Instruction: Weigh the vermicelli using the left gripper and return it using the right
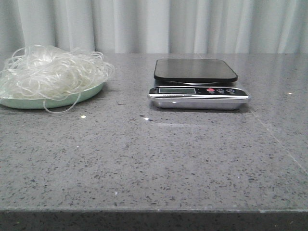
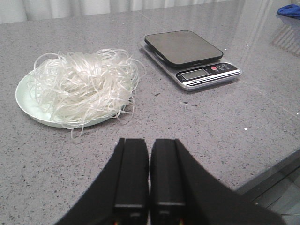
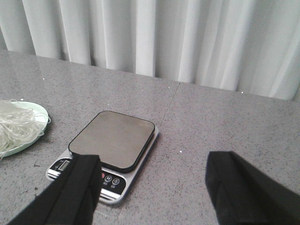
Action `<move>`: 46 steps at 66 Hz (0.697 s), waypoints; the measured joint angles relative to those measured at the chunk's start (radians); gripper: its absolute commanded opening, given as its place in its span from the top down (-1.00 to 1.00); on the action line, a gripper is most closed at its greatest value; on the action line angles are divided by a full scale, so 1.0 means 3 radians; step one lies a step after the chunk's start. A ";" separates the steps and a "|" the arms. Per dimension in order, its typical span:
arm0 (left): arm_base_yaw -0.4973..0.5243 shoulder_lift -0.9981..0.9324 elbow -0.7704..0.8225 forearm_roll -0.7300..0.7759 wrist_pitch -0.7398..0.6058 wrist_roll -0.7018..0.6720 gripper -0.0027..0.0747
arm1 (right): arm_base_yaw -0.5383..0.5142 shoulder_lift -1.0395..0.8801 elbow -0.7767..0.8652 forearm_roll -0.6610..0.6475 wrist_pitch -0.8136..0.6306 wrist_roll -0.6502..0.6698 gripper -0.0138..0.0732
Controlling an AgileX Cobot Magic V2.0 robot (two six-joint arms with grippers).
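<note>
Grey speckled stone table (image 1: 154, 163) fills most of the front frame. Pale pleated curtain (image 1: 192, 24) runs across the top. Pale green plate (image 1: 29, 102) at the left edge, centre height. Blue item (image 2: 290, 10), partly cut off, in the upper right corner of the left wrist frame; what it is cannot be told.

Glossy translucent vermicelli (image 1: 53, 72) on a smooth plate (image 1: 29, 102); speckled polished stone table (image 1: 154, 159); shiny metal-trimmed scale (image 1: 197, 97).
</note>
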 measured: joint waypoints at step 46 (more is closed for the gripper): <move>0.0000 0.0000 0.0000 0.0000 0.0000 0.0000 0.59 | 0.0000 -0.1235 0.0778 0.0000 0.0143 -0.0007 0.30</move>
